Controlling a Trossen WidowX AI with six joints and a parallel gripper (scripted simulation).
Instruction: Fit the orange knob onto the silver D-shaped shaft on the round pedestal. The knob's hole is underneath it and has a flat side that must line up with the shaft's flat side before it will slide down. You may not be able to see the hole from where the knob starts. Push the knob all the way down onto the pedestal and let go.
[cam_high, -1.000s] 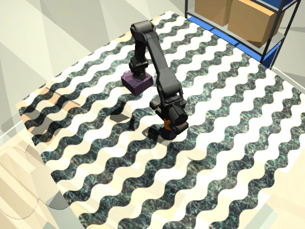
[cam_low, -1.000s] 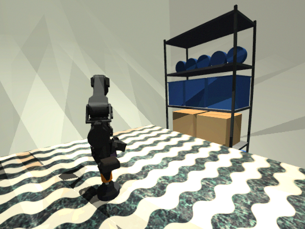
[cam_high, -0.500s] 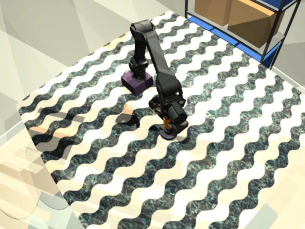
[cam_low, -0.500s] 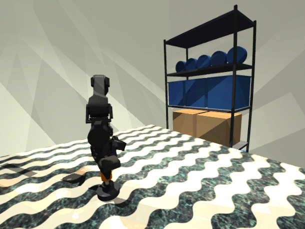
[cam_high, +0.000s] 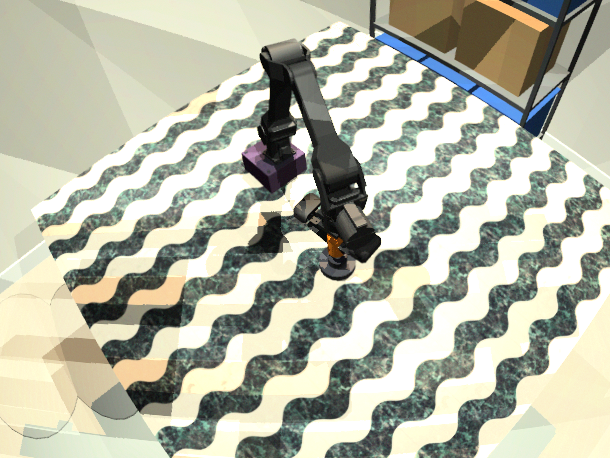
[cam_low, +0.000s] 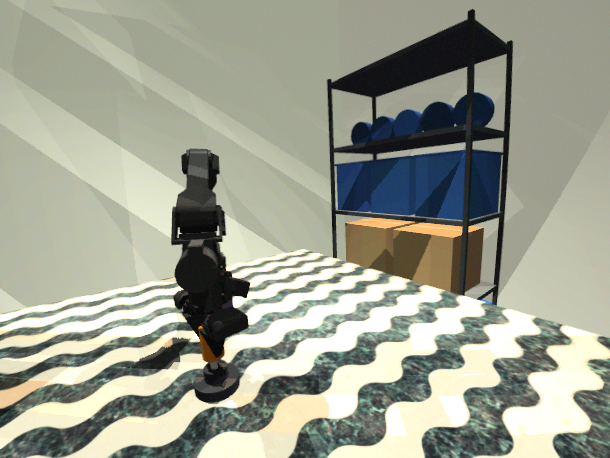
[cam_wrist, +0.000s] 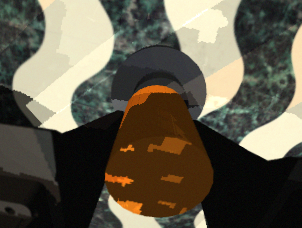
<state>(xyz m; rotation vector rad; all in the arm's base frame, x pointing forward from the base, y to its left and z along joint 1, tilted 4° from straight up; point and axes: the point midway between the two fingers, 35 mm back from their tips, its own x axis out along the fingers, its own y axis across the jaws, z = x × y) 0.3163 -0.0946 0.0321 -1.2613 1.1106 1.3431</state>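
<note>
Two brown boxes (cam_high: 495, 55) (cam_low: 425, 250) on the rack (cam_high: 540, 75) (cam_low: 468, 175), orange knob (cam_high: 334, 246) (cam_low: 209, 350) (cam_wrist: 159, 170) between jaws
</note>
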